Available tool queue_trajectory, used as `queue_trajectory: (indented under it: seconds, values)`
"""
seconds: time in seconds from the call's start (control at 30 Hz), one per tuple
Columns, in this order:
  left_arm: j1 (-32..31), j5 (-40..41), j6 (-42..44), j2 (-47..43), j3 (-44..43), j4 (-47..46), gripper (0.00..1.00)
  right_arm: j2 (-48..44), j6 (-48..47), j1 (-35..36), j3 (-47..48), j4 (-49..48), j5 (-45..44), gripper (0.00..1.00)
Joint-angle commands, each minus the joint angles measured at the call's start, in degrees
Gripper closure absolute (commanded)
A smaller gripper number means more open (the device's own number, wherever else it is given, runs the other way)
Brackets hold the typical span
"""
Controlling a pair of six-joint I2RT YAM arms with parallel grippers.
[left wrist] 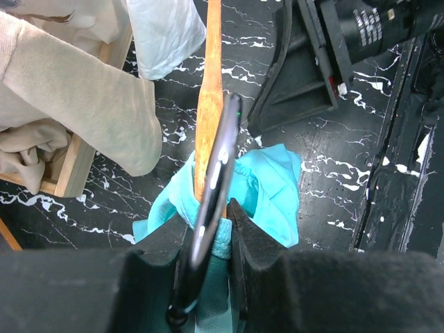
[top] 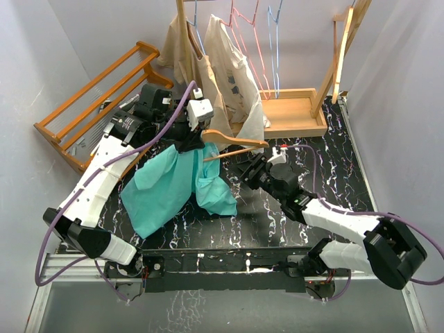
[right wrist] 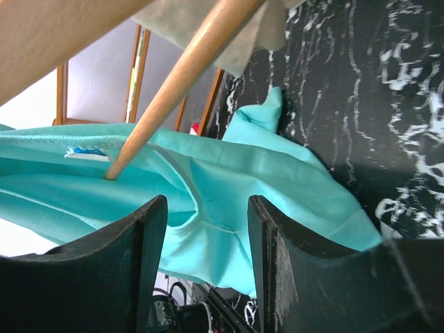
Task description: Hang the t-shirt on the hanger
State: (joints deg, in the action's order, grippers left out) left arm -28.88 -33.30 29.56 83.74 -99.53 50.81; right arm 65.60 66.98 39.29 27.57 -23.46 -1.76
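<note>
The teal t-shirt (top: 173, 184) hangs from the wooden hanger (top: 236, 141) and droops onto the black table. My left gripper (top: 189, 139) holds the hanger up at its top. In the left wrist view the left gripper (left wrist: 208, 211) is shut on the metal hook (left wrist: 218, 159) and the shirt's collar, with the wooden hanger (left wrist: 208, 97) running away from it and the t-shirt (left wrist: 274, 184) below. My right gripper (top: 248, 172) is open beside the shirt's right edge, under the hanger's right arm. In the right wrist view the right gripper (right wrist: 207, 208) stands open with the t-shirt (right wrist: 229, 180) just past its fingertips and the hanger's crossbar (right wrist: 180, 76) poking into the cloth.
Beige shirts (top: 232, 69) hang at the back on a wooden rack with a tray base (top: 291, 114). Pink (top: 251, 41) and blue (top: 274, 48) wire hangers hang beside them. A wooden frame (top: 97, 97) leans at the back left. Grey walls close in both sides.
</note>
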Motion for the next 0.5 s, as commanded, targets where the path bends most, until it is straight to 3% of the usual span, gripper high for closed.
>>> queue_trajectory:
  seconds: [0.0, 0.47]
  values:
    - [0.1, -2.8, -1.0, -1.3, -1.5, -2.3, 1.0, 3.5, 0.0, 2.5, 5.4, -6.2, -0.8, 0.48]
    - [0.1, -3.7, -1.0, -2.1, -1.8, -1.7, 1.0, 14.6, -0.1, 6.4, 10.1, -8.9, -1.6, 0.5]
